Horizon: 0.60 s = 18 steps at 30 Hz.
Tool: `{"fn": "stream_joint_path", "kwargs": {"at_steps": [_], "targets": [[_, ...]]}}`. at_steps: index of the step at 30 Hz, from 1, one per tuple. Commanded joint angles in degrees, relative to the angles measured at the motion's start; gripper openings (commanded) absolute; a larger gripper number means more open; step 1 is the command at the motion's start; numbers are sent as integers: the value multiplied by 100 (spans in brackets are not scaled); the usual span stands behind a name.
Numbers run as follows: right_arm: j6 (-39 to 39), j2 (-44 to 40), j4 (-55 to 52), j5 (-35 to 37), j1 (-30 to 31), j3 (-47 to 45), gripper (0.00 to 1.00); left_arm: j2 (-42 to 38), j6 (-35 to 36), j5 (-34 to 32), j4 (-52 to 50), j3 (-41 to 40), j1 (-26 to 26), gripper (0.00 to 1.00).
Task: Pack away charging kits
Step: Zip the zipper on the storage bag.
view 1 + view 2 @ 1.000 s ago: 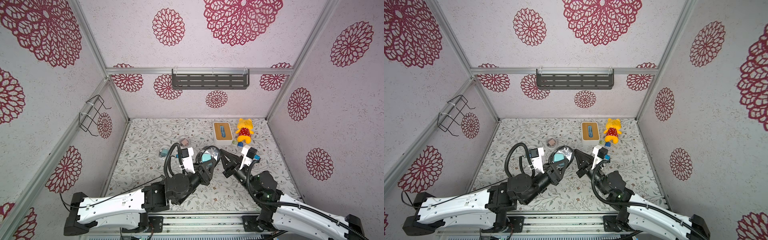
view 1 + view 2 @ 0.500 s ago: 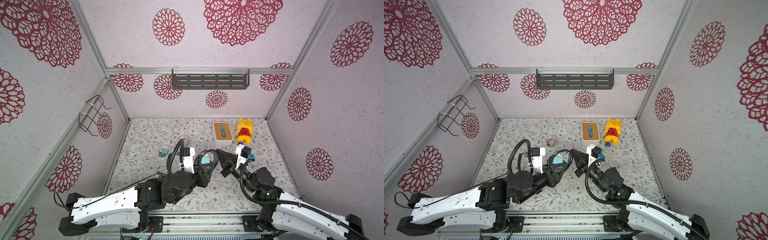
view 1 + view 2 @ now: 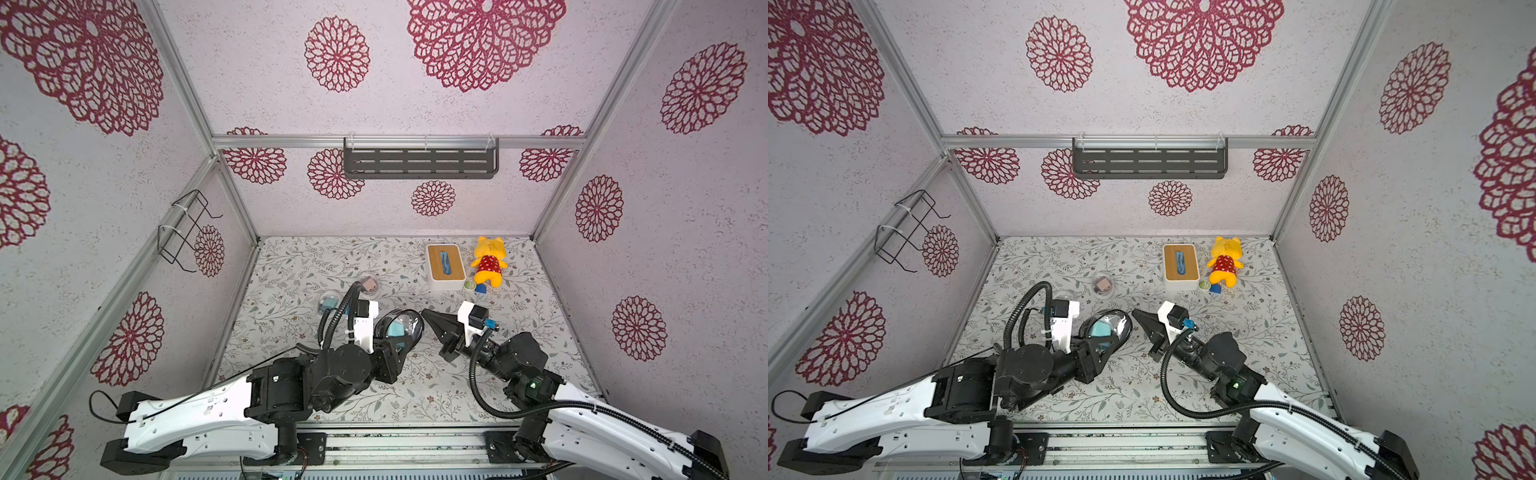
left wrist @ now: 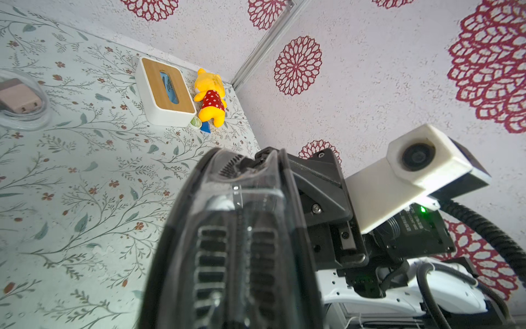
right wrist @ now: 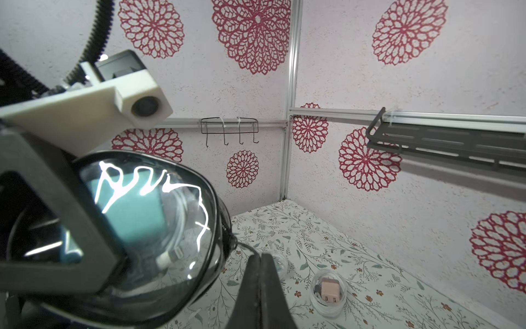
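My left gripper (image 3: 394, 345) is shut on an oval clear case (image 3: 400, 326) with a black zipper rim and holds it on edge above the floor. A teal charger (image 5: 133, 208) and a pale cable show through the case (image 5: 176, 228). My right gripper (image 3: 424, 312) is shut, its tip (image 5: 257, 256) pinching the thin black zipper pull at the case's end. Two more kits lie on the floor at the back left. One is a pink charger in a clear case (image 3: 368, 286). The other is a teal charger in a clear case (image 3: 328, 302).
A white box with a wooden top (image 3: 444, 266) stands at the back right beside a yellow plush (image 3: 487, 262), a dark-blue block (image 3: 480, 289) and a small green disc (image 3: 469, 285). A grey shelf (image 3: 419, 160) hangs on the back wall and a wire rack (image 3: 187, 232) on the left wall.
Both grippers and the case between them have shifted a little to the left and toward the front. Neither grip has changed.
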Motion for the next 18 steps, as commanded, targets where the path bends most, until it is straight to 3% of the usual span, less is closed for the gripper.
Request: {"fn": "stream_joint_path", "kwargs": {"at_steps": [1, 7, 18], "targets": [[-698, -143, 740, -73, -103, 25, 0, -166, 173, -297, -1033, 317, -6, 0], [-1163, 157, 719, -200, -99, 27, 0, -55, 462, -219, -1605, 751, 12, 0], [-1225, 687, 1051, 5, -109, 223, 0, 484, 674, 91, -2100, 1224, 69, 0]]}}
